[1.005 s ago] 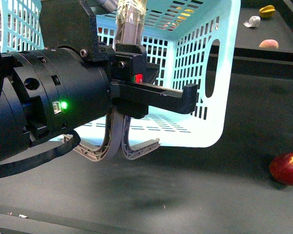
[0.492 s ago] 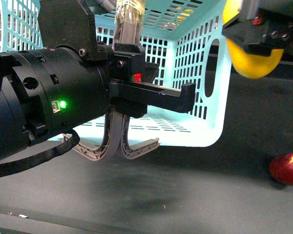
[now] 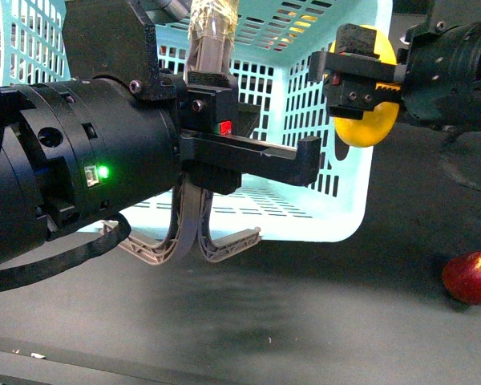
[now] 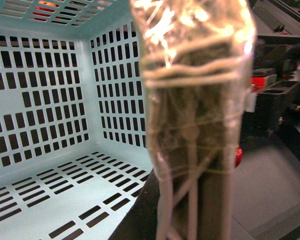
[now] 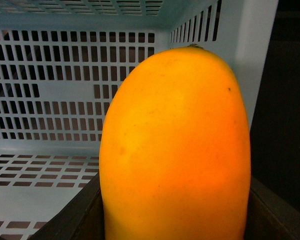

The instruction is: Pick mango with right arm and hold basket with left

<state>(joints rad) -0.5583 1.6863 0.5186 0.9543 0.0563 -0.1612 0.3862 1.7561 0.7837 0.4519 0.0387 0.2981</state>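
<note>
The light-turquoise basket (image 3: 325, 120) is held upright, its open mouth facing up and its slotted walls (image 4: 45, 100) filling the left wrist view. My left gripper (image 3: 212, 80) is shut on the basket's taped handle (image 4: 195, 115), held up close in front of its camera. The yellow mango (image 3: 367, 120) hangs in the air just right of the basket's rim, with my right gripper (image 3: 361, 76) shut on it. Up close in the right wrist view the mango (image 5: 177, 150) fills the space between the jaws, with the basket (image 5: 50, 95) right behind it.
A red round fruit (image 3: 470, 277) lies on the dark table at the right. Two grey-brown curved handles (image 3: 188, 241) hang under the left arm, near the basket's lower rim. The thick black left arm (image 3: 72, 160) blocks the left half of the front view.
The right arm has come in from the upper right, carrying the mango leftward and slightly down to the basket's right rim. The left arm and basket have not moved.
</note>
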